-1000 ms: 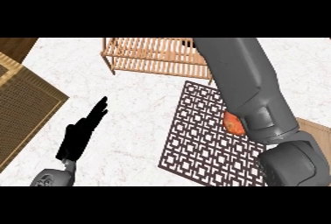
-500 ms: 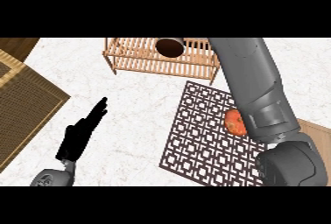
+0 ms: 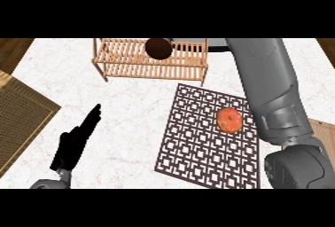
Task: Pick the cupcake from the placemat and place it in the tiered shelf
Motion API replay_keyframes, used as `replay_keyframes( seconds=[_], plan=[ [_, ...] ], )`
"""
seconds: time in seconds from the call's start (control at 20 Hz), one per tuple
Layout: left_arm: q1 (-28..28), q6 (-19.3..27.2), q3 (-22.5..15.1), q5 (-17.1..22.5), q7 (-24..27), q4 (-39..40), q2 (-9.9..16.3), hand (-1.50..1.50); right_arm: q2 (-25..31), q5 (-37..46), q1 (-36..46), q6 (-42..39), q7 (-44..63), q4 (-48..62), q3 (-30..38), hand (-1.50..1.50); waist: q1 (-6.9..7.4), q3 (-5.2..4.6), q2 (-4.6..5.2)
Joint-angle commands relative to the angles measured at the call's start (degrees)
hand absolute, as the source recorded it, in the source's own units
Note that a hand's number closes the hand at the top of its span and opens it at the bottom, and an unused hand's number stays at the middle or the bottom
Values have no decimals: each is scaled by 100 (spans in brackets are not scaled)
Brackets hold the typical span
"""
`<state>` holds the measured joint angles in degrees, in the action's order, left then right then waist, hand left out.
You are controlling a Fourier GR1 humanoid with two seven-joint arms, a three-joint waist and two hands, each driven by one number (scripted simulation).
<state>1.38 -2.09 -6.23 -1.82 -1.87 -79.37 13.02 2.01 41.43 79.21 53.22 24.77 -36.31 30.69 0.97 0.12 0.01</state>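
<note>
**Placing the Cupcake: Status at the Tiered Shelf**

Head view. Reaching from the near right edge toward the far side, the right forearm (image 3: 271, 93) runs up past the right end of the tiered shelf (image 3: 150, 66). The right hand itself is not visible; the arm leaves the view before the hand shows, so its state cannot be told.

A dark round object, judged to be the cupcake (image 3: 158, 48), sits at the far middle of the shelf, on or just over its slats. Whether it rests on the slats or is held from above cannot be determined. It appears as a near-circular disc, which suggests it is seen along its axis and stands upright; no long axis is evident.

The placemat (image 3: 196, 133), a dark lattice sheet, lies on the white counter (image 3: 131, 111) near and right of centre. An orange round item (image 3: 230, 120) lies on its right part; no cupcake is on the mat.

The left hand (image 3: 77, 142) rests at the near left, fingers straight, holding nothing.

Progress, as a judgement: pickup and transfer appear complete. Remaining: confirm release and withdraw the right arm.
</note>
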Motion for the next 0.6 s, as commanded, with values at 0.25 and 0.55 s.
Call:
replay_keyframes(
  seconds=[0.25, 0.55],
  plan=[
    [-502, 149, 114, 10, -125, -130, -35, 0, 142, 446, -1261, -630, 1119, -1722, -410, -150, -465, -11, -188],
    [-426, 61, 295, 97, -2, -43, 72, 0, 274, 206, -2690, -1917, 1261, -3735, -858, -150, -529, -14, -165]
  ],
)
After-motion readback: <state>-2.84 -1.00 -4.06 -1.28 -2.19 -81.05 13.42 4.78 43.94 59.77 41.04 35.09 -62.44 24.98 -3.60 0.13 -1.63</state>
